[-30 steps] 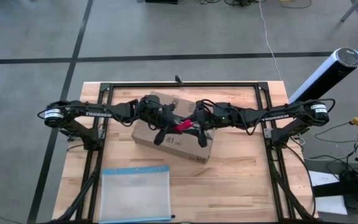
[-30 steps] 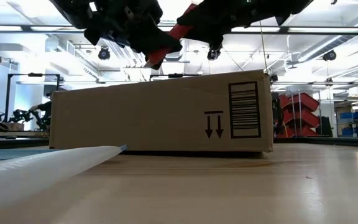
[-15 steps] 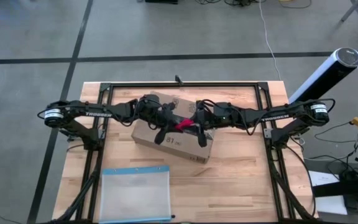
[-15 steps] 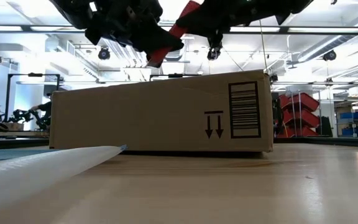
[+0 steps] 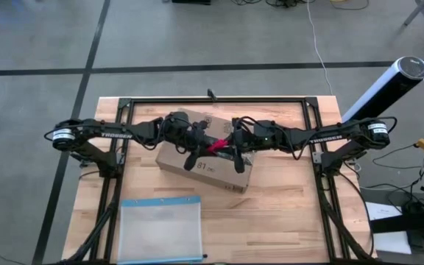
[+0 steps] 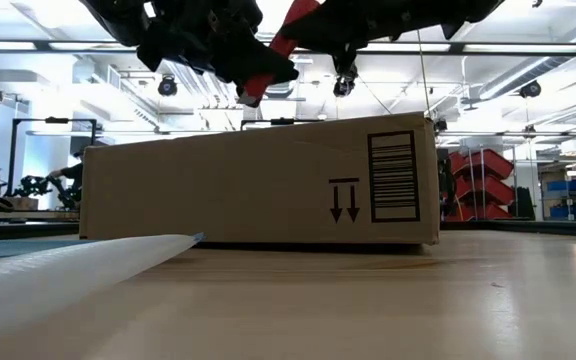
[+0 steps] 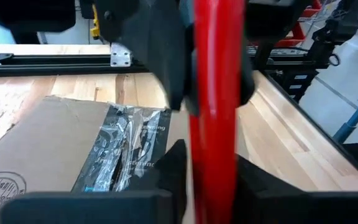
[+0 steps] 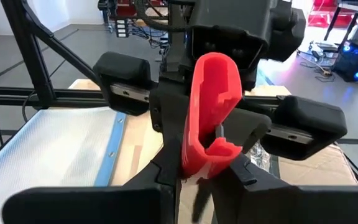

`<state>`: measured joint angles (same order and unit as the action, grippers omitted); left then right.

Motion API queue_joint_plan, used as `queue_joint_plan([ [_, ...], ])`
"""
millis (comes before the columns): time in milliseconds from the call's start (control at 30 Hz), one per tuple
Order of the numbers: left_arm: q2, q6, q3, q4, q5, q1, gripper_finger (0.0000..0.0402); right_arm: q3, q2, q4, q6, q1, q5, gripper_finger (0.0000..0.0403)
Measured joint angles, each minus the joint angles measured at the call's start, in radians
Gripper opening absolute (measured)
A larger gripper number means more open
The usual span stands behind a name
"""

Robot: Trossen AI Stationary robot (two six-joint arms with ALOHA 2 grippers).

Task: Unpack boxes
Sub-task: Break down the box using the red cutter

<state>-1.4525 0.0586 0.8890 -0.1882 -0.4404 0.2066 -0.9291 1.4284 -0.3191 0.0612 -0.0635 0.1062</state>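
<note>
Gripping the small red plastic cutter from both ends, the left tool and the right tool meet above the middle of the brown corrugated cardboard box. In the right wrist view the cutter's hollow red handle sits clamped between the right tool's dark fingers, with the left tool closed on the far end just beyond it. The left wrist view shows the same red bar running straight away from the left tool, fingers pressed on either side.

Directly under both tools lies the box top, its seam covered by a shiny clear tape strip. The box rests flat on the wooden surface, flaps shut, barcode label on its side; judged unopened.

Step in hand appears to be a handover or regrip of the cutter before slitting the tape. To do it well: one tool should hold firm before the other lets go, blade end pointing down at the seam.

Farther out, toward the near edge, lies a clear plastic pouch with blue edge, well apart from both tools.
</note>
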Motion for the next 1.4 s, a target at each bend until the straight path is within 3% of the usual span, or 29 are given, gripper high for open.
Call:
queue_joint_plan([
  [167,0.0,0.0,0.0,0.002,0.005,0.0,0.0088,0.0,0.0,0.024,-0.001,0.0,-0.001,0.0037],
  [400,0.0,0.009,0.0,0.004,0.013,0.001,0.0028,0.0,0.0,0.031,-0.002,-0.001,-0.012,0.0037],
  [633,0.0,0.033,0.0,0.004,0.033,0.001,0.0024,0.0,0.0,0.032,0.0,-0.002,-0.024,0.0039],
  [867,0.016,0.046,0.0,-0.003,0.113,0.005,0.0023,0.0,-0.016,0.043,0.022,-0.002,-0.038,0.0127],
  [1033,0.032,0.064,0.001,-0.003,0.178,0.006,0.0022,-0.001,-0.054,0.108,0.031,-0.002,-0.08,0.0155],
  [1400,0.043,0.067,0.001,-0.005,0.174,0.012,0.0022,-0.001,-0.078,0.143,0.039,0.001,-0.101,0.0125],
])
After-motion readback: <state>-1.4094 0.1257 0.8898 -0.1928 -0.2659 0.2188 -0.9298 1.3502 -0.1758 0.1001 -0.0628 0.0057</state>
